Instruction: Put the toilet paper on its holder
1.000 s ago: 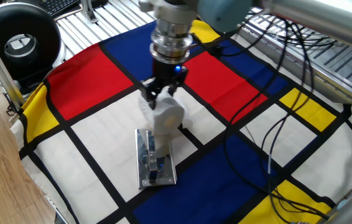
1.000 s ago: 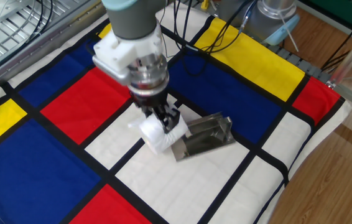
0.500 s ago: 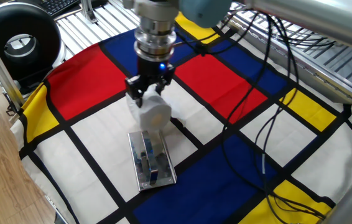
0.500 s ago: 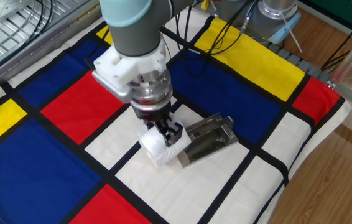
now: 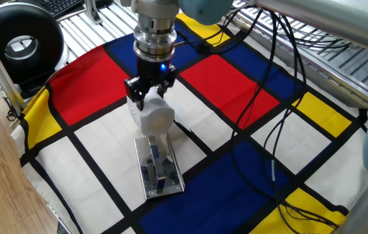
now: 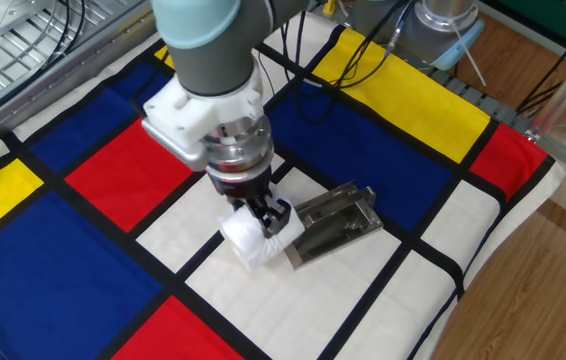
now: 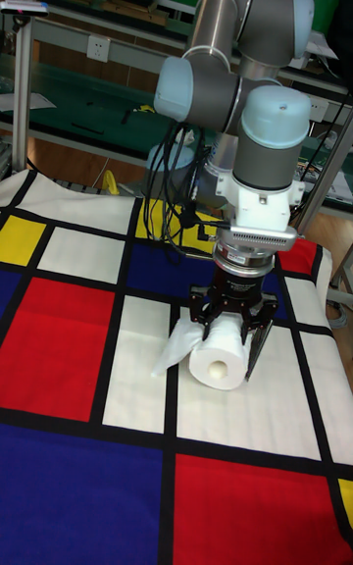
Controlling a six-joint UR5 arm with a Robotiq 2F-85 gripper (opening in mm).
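Here the table is covered by a cloth [image 5: 93, 149] of red, blue, yellow and white blocks with black lines; green shelving [image 7: 88, 45] stands behind in the tall fixed view. The gripper [image 6: 265, 222] is clamped on the toilet paper [image 5: 153, 118] near the frame centre, seemingly just off the cloth. The holder [image 5: 158, 168] lies flat below it. Compared with one second ago, gripper and roll have shifted toward the upper left.
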